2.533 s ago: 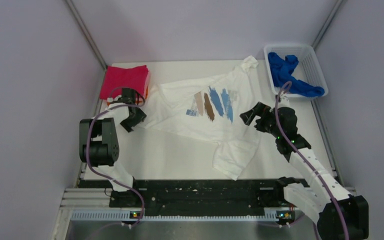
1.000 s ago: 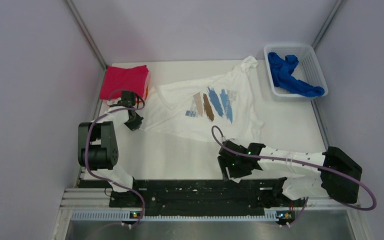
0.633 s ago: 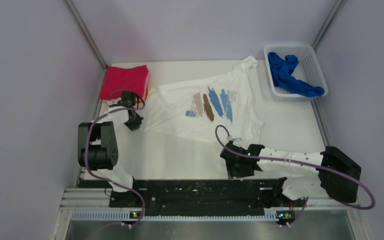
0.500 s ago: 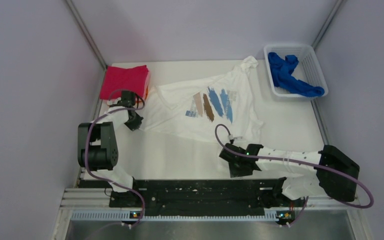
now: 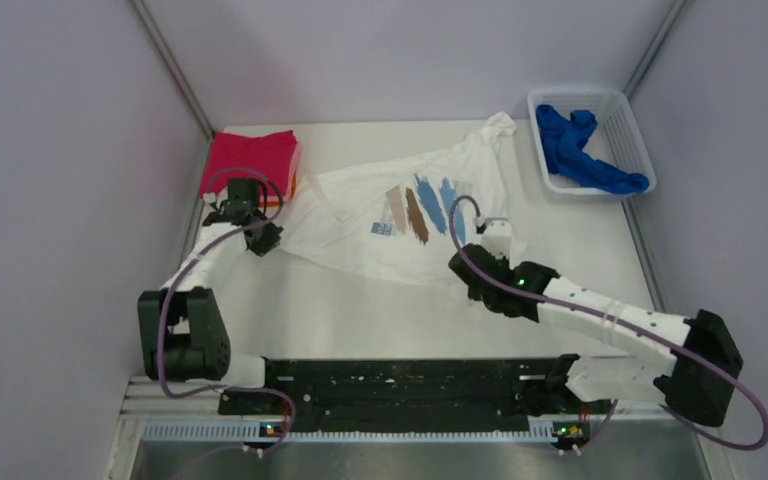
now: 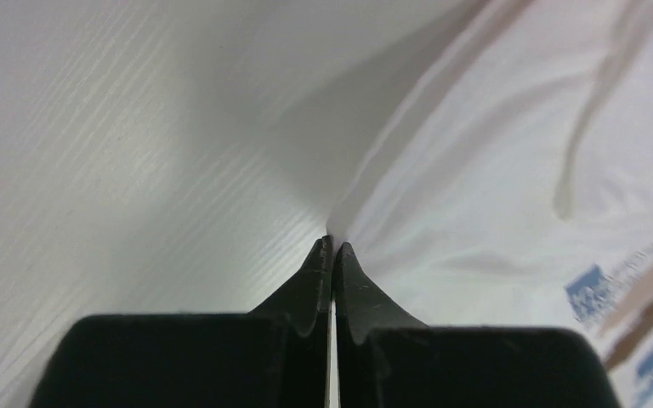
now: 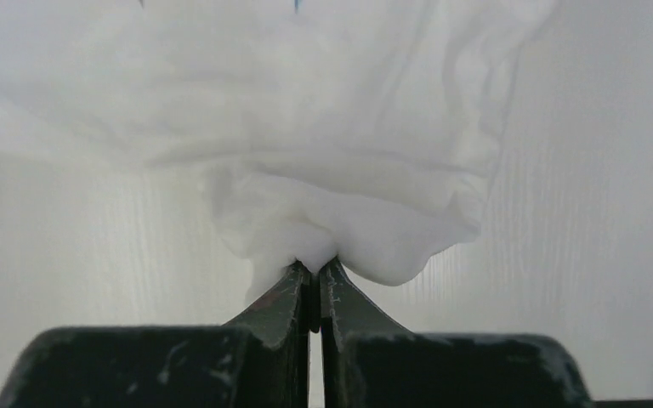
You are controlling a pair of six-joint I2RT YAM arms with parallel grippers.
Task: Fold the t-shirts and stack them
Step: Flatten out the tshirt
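Observation:
The white t-shirt (image 5: 360, 215) with blue and brown brush strokes lies spread across the table's middle. My left gripper (image 5: 265, 238) is shut on the shirt's left edge; in the left wrist view the closed tips (image 6: 333, 246) pinch a fold of the white cloth (image 6: 493, 170). My right gripper (image 5: 465, 268) is shut on the shirt's near right part; in the right wrist view a bunch of the white cloth (image 7: 332, 170) sits pinched between the tips (image 7: 315, 268). A folded magenta t-shirt (image 5: 250, 160) lies at the back left on an orange one (image 5: 291, 184). A royal-blue t-shirt (image 5: 580, 150) lies crumpled in the basket.
A white mesh basket (image 5: 643, 150) stands at the back right corner. Grey walls close the table in on the left, back and right. A black rail (image 5: 400, 385) runs along the near edge between the arm bases. Bare tabletop (image 5: 360, 310) lies in front of the shirt.
My right gripper shut on the shirt's near hanging part and carried it away from the table's front toward the print. The left arm stretched out, its gripper now shut on the shirt's edge.

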